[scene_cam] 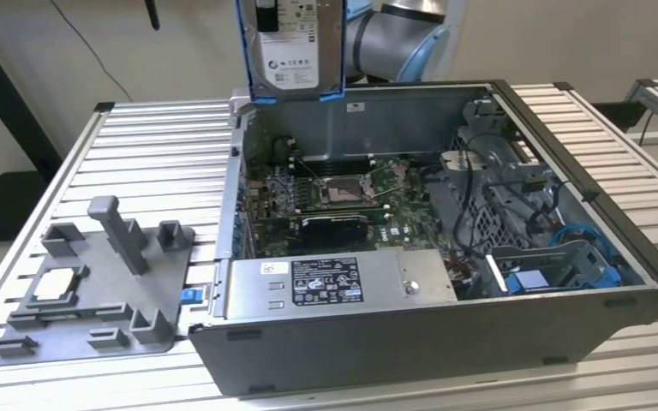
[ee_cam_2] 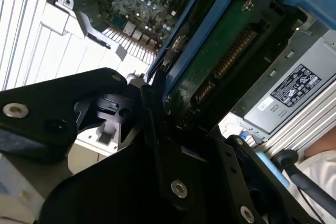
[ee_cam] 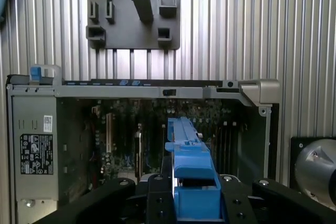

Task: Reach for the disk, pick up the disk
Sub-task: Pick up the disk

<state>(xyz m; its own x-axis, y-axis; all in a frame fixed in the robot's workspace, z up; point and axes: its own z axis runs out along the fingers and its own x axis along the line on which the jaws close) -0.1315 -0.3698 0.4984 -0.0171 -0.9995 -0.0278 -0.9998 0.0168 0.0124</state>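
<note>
The disk (scene_cam: 292,47), a silver drive with a white label in a blue frame, hangs upright in the air above the back wall of the open computer case (scene_cam: 421,342) in the exterior view. In the second wrist view its green circuit side (ee_cam_2: 220,61) faces the camera, and my gripper (ee_cam_2: 170,116) is shut on its blue frame, with a black finger (ee_cam_2: 149,103) pressed against the frame's edge. The first wrist view shows the disk (ee_cam: 189,156) edge-on between the black fingers (ee_cam: 157,195), high over the case's interior.
Inside the case lie the motherboard (scene_cam: 329,193), a power supply (scene_cam: 341,281) and a drive bay with blue parts (scene_cam: 558,257). A grey fixture plate (scene_cam: 89,291) carrying a small silver chip (scene_cam: 55,285) rests on the slatted table (scene_cam: 158,145) at the exterior view's left.
</note>
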